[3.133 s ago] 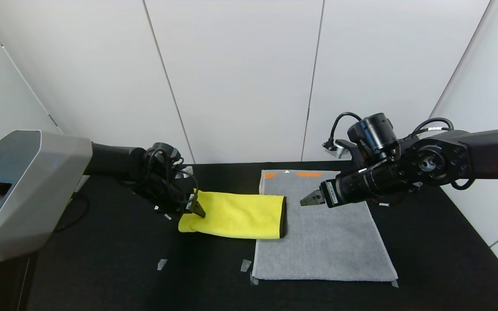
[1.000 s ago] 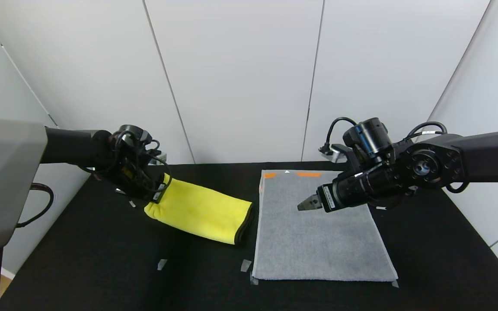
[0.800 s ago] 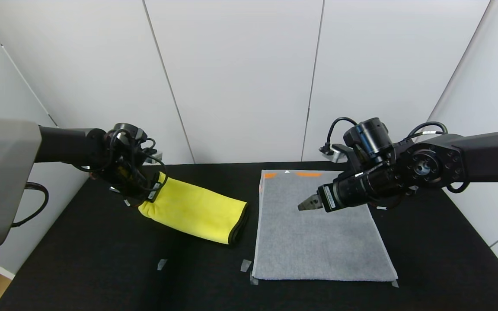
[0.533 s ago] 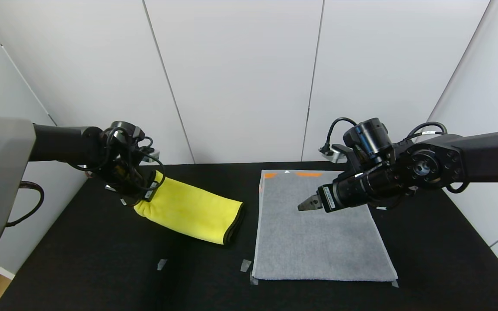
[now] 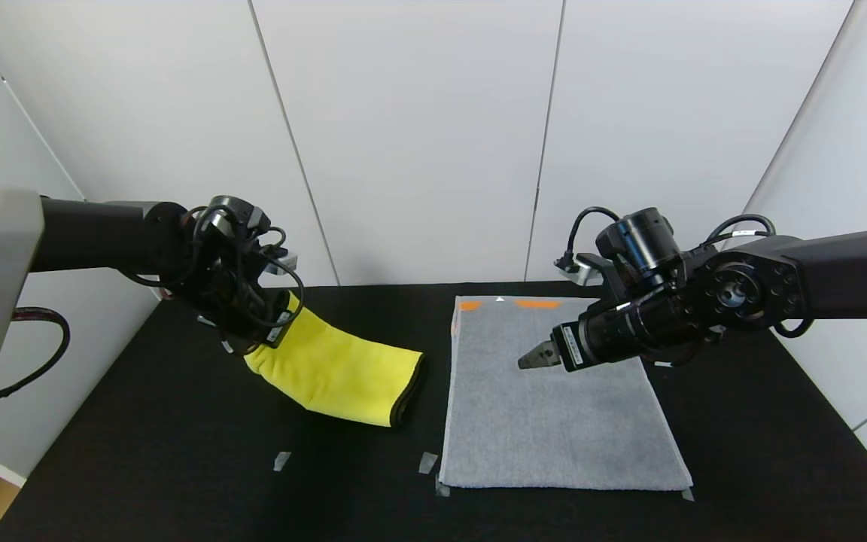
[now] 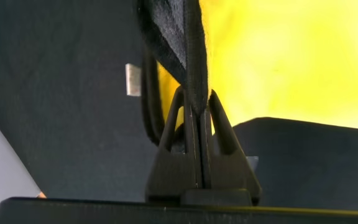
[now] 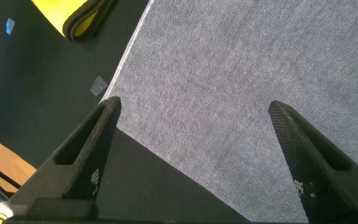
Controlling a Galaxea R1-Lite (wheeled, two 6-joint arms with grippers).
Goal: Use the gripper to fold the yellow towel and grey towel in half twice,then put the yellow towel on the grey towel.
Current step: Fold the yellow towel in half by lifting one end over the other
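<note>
Left gripper (image 5: 272, 331) clenched on black-trimmed edge of yellow towel (image 5: 336, 369); edge pinched between fingers (image 6: 173, 134), that end lifted, far end resting on black table (image 5: 177, 452), just beside grey towel (image 5: 554, 421). Right gripper (image 5: 533, 357) spread wide, hovering above grey towel, lying flat on table, touching nothing.

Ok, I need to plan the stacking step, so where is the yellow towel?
In the head view the yellow towel lies left of the grey towel, one end lifted by the left end effector.
</note>
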